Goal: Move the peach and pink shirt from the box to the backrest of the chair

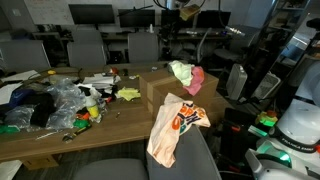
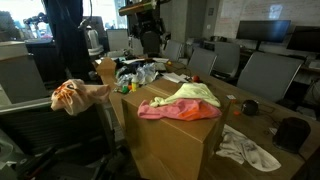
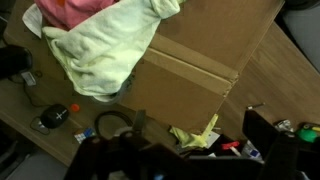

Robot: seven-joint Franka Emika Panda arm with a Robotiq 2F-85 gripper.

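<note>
A peach and orange shirt (image 1: 175, 125) hangs over the backrest of a grey chair (image 1: 200, 150); it also shows in an exterior view (image 2: 78, 95). A pink shirt (image 2: 172, 111) lies on top of the cardboard box (image 2: 170, 148) under a pale green cloth (image 2: 195, 95). Both show in the wrist view, pink (image 3: 68, 10) and green (image 3: 100, 50), at the box's (image 3: 200, 50) far corner. My gripper (image 3: 197, 130) is open and empty. It hangs high above the table behind the box (image 2: 150, 35), touching nothing.
Clutter of bags, bottles and toys (image 1: 60, 100) covers one end of the wooden table (image 1: 120, 125). A yellow cloth (image 3: 192, 132) lies by the box. A white cloth (image 2: 245, 148) and dark corded devices lie on the table. Office chairs (image 2: 265, 72) stand around.
</note>
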